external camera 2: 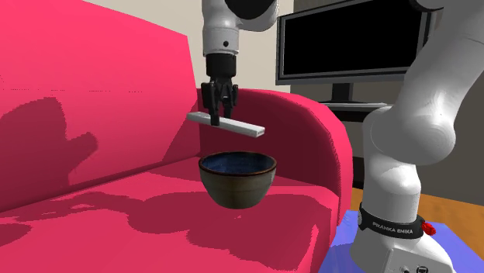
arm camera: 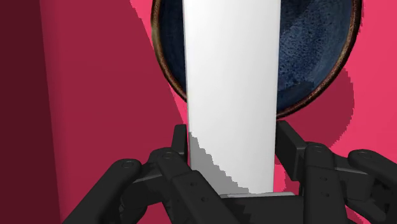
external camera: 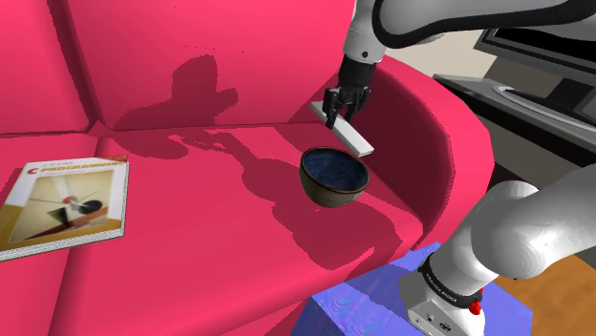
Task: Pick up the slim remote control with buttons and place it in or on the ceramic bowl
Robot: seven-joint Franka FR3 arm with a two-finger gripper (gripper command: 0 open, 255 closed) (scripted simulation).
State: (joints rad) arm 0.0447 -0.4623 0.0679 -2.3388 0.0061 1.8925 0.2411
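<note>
A slim white remote (external camera: 346, 133) hangs in the air, with my black gripper (external camera: 340, 112) shut on it near one end. It lies nearly level, slightly tilted, above a dark bowl (external camera: 333, 177) with a blue inside that rests on the pink sofa seat (external camera: 220, 229). In the second exterior view the remote (external camera 2: 226, 124) sits a short way above the bowl (external camera 2: 237, 177), held by the gripper (external camera 2: 219, 111). From the wrist view the plain white remote (arm camera: 232, 89) runs out from between the fingers (arm camera: 289, 143) and crosses over the bowl (arm camera: 312, 51).
A book (external camera: 63, 203) lies on the seat at the shoulder view's left. The sofa's arm (external camera: 449, 134) rises just behind the bowl. A dark TV (external camera 2: 353, 43) on a low stand is beyond the sofa. My blue stand (external camera: 382, 305) is at the sofa's front.
</note>
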